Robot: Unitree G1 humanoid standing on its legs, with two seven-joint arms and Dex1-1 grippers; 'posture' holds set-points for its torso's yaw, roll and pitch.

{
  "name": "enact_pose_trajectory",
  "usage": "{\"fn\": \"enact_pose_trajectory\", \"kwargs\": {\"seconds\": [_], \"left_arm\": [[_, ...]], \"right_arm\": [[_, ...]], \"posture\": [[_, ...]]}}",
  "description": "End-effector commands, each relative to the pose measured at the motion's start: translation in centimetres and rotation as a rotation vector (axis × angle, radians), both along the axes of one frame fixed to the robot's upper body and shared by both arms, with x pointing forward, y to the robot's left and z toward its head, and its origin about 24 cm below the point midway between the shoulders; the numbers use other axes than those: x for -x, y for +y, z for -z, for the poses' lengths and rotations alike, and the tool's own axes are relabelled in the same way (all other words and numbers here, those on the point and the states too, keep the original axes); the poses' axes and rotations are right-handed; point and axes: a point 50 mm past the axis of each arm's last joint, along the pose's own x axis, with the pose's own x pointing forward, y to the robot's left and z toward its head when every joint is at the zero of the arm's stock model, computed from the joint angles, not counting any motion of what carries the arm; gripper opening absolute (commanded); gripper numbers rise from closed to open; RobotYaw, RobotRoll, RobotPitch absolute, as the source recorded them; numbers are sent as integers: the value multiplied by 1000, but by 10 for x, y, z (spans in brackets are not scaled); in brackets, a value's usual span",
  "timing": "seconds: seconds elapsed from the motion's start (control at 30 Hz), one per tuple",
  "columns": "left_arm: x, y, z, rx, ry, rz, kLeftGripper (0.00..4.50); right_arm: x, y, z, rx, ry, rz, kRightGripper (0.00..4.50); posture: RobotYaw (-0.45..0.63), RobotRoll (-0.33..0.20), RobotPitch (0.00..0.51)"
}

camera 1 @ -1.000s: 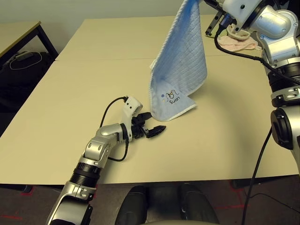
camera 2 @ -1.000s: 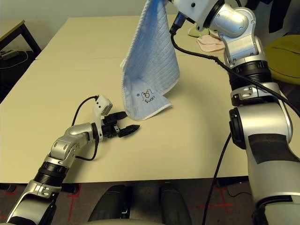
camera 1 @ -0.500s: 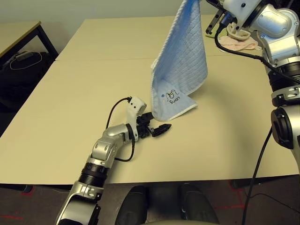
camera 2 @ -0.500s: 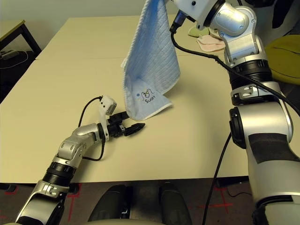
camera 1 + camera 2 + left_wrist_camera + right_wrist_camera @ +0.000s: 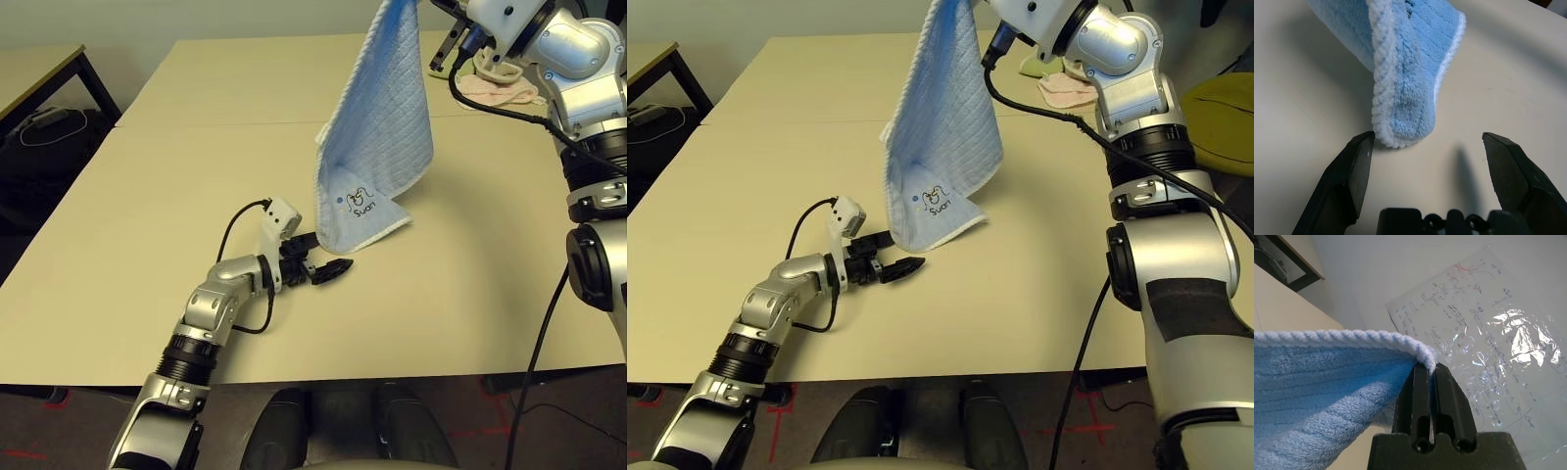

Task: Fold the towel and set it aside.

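The light-blue towel [image 5: 377,137] hangs from its top edge, held high over the table by my right gripper [image 5: 1429,372], whose jaws are shut on the white piped edging. The towel's lowest corner [image 5: 1403,112], with a printed motif just above it, touches or nearly touches the tabletop. My left gripper [image 5: 328,269] lies low on the table just in front of that corner, open. In the left wrist view the two black fingers [image 5: 1352,176] stand wide apart, and the corner hangs just beyond their tips, nearer the left one.
A pink cloth [image 5: 500,90] and a green and beige cloth [image 5: 1038,64] lie at the table's far right. A tan side table [image 5: 49,69] with dark legs stands off to the left. A seam [image 5: 216,124] runs across the beige tabletop.
My left gripper reached forward toward the towel's lower corner, then drew back slightly. The towel and right arm have stayed almost still.
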Motion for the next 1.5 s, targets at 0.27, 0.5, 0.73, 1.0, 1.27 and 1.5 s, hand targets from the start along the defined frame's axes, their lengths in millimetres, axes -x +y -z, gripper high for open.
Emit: {"fn": "enact_pose_trajectory", "kwargs": {"seconds": [0.27,0.5,0.73,1.0,1.27,1.5], "left_arm": [[0,-4,-1,44,-10,2,4500],[-2,-6,-3,61,-17,-2,4316],[0,1,-3,49,-3,6,1939],[5,10,-4,35,25,28,47],[3,16,-13,35,9,17,47],[-1,42,-32,-52,-78,-17,47]], "right_arm": [[3,-2,-2,-9,-9,-10,37],[3,-2,-2,-8,-8,-7,12],[3,-2,-2,-9,-10,-6,0],[2,-3,-2,-12,-8,0,0],[0,-11,8,-19,20,24,0],[-2,-26,23,-30,62,70,0]], "posture": [[89,0,65],[83,0,64],[83,0,64],[87,0,66],[81,0,66],[72,0,67]]}}
